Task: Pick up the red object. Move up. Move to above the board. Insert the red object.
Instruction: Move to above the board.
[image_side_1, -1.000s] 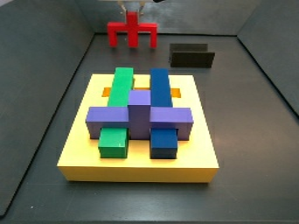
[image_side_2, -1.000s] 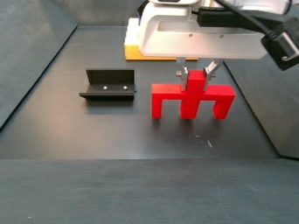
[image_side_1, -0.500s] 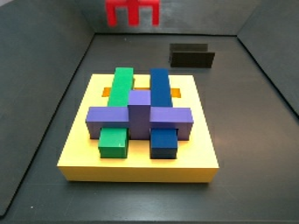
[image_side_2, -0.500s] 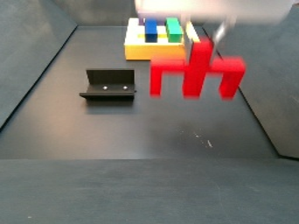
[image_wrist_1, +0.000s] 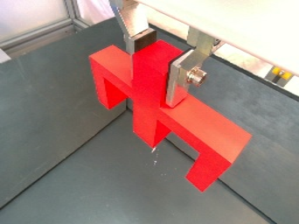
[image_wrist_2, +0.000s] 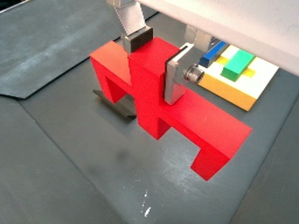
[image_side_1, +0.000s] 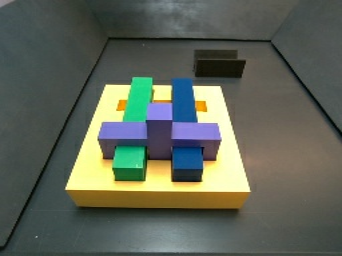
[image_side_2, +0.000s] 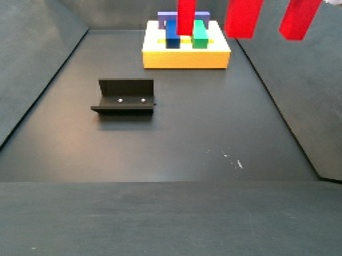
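Observation:
My gripper (image_wrist_1: 158, 59) is shut on the upright stub of the red object (image_wrist_1: 193, 131), a bright red arch with three legs; both wrist views show this, and the gripper (image_wrist_2: 156, 59) holds the red object (image_wrist_2: 201, 129) high above the dark floor. In a side view only three red legs (image_side_2: 243, 15) hang in at the upper edge; the gripper itself is out of frame there. The board (image_side_1: 160, 190), a thick yellow slab with green, blue and purple blocks, lies on the floor. It also shows in a side view (image_side_2: 187, 57) and in a wrist view (image_wrist_2: 246, 87).
The fixture (image_side_2: 124, 97), a dark L-shaped bracket, stands on the floor apart from the board; it also shows behind the board (image_side_1: 221, 65) and partly under the red object (image_wrist_2: 118, 108). Dark walls enclose the floor.
The gripper has lifted the red object straight up off the floor. It has left one side view and only its legs remain at the upper edge of the other.

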